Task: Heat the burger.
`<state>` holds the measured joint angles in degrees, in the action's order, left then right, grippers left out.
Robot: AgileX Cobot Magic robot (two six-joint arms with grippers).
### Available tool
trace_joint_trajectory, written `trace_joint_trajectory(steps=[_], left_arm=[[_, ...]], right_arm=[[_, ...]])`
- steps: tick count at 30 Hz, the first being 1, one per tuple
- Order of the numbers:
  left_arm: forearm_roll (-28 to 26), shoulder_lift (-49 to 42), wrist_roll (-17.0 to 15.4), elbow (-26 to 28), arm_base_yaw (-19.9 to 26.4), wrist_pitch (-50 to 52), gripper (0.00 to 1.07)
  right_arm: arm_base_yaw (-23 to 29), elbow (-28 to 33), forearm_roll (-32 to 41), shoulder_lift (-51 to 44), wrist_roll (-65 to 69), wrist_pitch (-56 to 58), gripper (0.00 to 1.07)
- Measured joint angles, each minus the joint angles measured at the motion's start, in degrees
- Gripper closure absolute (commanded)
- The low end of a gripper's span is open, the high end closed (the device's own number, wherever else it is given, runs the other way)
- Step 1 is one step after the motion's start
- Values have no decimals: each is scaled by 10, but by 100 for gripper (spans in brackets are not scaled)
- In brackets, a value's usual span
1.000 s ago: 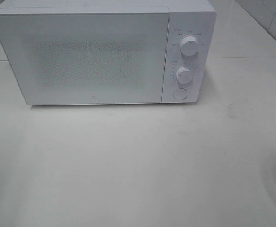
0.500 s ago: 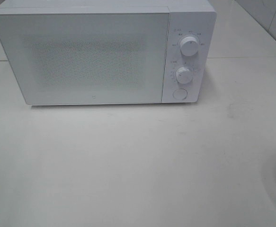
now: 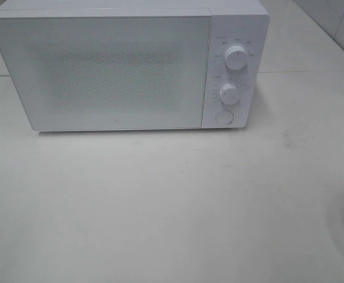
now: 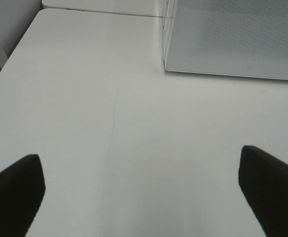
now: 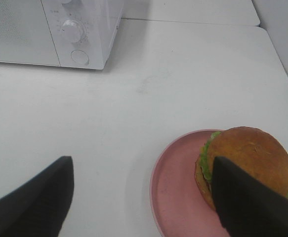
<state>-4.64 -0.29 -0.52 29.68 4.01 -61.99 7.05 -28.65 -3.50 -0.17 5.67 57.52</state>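
Both pincers, left (image 4: pixel 143 190) and right (image 5: pixel 141 197), stood apart, empty; microwave (image 3: pixel 118 71) shut. Opening its door will probably precede lifting the burger (image 5: pixel 247 160).

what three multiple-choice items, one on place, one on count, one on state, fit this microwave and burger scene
1. Where does the burger sit?
A. on the pink plate
B. inside the microwave
C. on top of the microwave

2. How many round knobs does the microwave control panel carry above its round button?
A. one
B. two
C. four

3. What state is the microwave door in?
A. swung wide open
B. removed
C. closed

Answers:
1 A, the right wrist view shows the burger resting on the plate, out on the table.
2 B, an upper knob and a lower knob show in the high view.
3 C, the door lies flush with the front.
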Motion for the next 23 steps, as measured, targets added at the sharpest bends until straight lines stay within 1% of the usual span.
trace_joint_trajectory(steps=[23], left_arm=[[-1, 0, 0, -1, 0, 0, 7]], right_arm=[[0, 0, 0, 0, 0, 0, 32]])
